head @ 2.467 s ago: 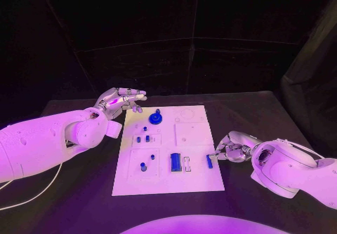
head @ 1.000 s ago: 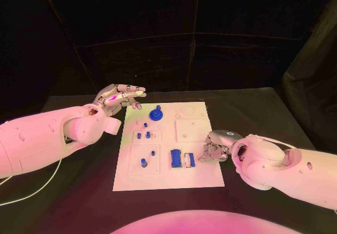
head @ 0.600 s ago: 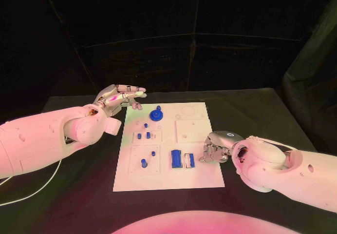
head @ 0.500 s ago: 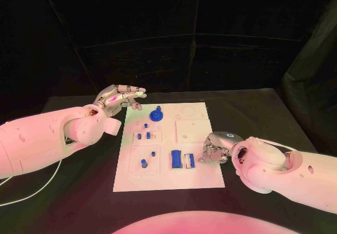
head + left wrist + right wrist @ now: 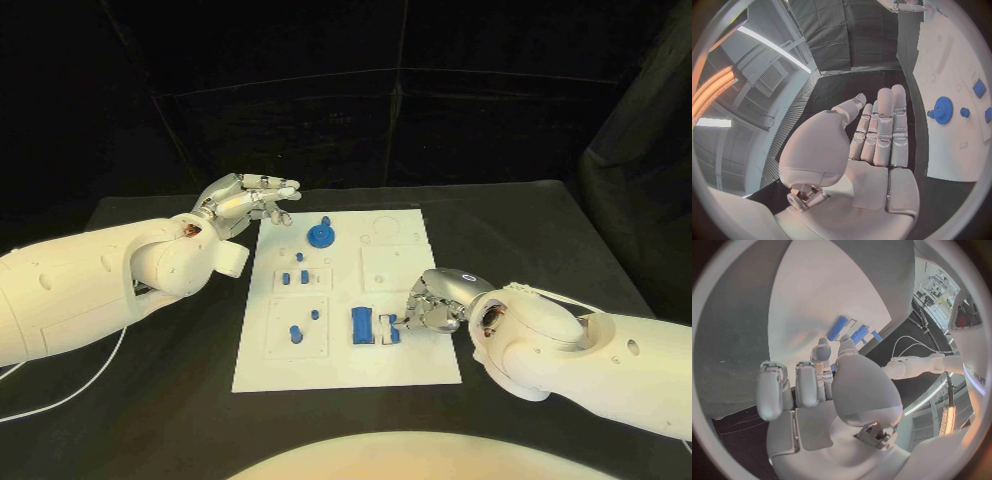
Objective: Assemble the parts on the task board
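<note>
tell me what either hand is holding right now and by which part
Left hand holds nothing. Right hand fingertips are at the narrow blue part; an actual grip cannot be told.

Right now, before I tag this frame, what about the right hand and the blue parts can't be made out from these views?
- Head view: whether the right hand holds the narrow blue part or only touches it; its fingers cover the contact.
- Right wrist view: the fingertips and thumb hide that same spot.
- Head view: the small blue parts on the task board are too small to tell whether they are seated.
- Left wrist view: the board's edge parts are cut off.
</note>
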Controlling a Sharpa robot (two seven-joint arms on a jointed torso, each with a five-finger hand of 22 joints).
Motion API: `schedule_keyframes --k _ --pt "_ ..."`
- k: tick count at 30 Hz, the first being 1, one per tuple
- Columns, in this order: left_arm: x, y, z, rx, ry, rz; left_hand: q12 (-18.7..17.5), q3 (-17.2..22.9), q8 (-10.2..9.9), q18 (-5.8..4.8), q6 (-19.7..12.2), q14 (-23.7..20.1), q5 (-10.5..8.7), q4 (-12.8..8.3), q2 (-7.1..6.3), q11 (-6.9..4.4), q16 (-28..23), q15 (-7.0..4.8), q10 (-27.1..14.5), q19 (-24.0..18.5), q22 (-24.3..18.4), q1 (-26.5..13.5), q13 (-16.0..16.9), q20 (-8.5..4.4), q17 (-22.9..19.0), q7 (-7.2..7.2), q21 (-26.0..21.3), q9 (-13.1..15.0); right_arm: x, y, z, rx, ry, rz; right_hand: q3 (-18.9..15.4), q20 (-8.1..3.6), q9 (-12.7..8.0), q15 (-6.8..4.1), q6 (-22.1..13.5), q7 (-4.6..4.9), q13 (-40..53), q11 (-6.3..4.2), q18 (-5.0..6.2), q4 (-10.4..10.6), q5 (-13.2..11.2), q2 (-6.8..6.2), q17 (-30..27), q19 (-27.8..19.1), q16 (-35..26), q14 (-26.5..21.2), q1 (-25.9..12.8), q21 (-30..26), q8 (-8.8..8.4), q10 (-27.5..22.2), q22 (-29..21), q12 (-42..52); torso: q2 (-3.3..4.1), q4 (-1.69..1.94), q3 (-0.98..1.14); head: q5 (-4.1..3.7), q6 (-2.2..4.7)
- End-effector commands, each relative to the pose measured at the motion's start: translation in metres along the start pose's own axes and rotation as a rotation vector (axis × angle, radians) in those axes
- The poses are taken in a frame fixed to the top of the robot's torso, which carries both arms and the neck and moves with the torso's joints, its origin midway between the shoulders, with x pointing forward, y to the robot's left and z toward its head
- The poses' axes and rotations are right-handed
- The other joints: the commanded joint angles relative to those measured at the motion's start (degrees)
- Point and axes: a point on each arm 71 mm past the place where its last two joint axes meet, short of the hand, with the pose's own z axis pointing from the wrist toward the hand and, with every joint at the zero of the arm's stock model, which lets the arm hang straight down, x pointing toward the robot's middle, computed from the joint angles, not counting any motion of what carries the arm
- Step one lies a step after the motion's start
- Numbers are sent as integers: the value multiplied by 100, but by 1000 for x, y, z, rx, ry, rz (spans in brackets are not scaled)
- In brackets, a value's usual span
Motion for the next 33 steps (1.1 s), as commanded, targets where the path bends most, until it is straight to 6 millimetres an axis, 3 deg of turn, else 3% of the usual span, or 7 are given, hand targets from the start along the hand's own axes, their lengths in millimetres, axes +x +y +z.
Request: schedule_keyframes --k 1,10,33 --pt "2 -1 0 2 13 -8 37 -32 26 73 -13 -17 13 -13 -10 7 -28 -28 -45 32 -10 47 -10 7 -6 18 -33 -7 -1 1 2 11 -10 31 8 -4 17 -33 48 -10 6 -16 33 30 -12 44 2 49 8 262 9 -5 28 17 823 5 -1 9 -5 0 -3" --pt "2 -1 0 1 15 -9 37 -32 26 73 -13 -17 13 -13 -10 7 -28 -28 -45 32 -10 47 -10 7 -6 18 -33 -7 5 6 9 1 35 -57 26 -45 146 -79 155 -75 87 -73 28 -106 163 67 68 63 42 273 269 7 148 68 842 83 3 4 0 18 -25" --pt "2 -1 0 -3 18 -10 42 -41 27 72 -16 -21 13 -12 -7 10 -29 -25 -53 31 -15 42 -11 8 -14 22 -40 -7 8 14 14 -24 44 -143 11 -83 244 -116 198 -122 147 -117 18 -217 79 81 152 91 93 289 419 33 228 138 877 148 -2 -1 3 23 -41"
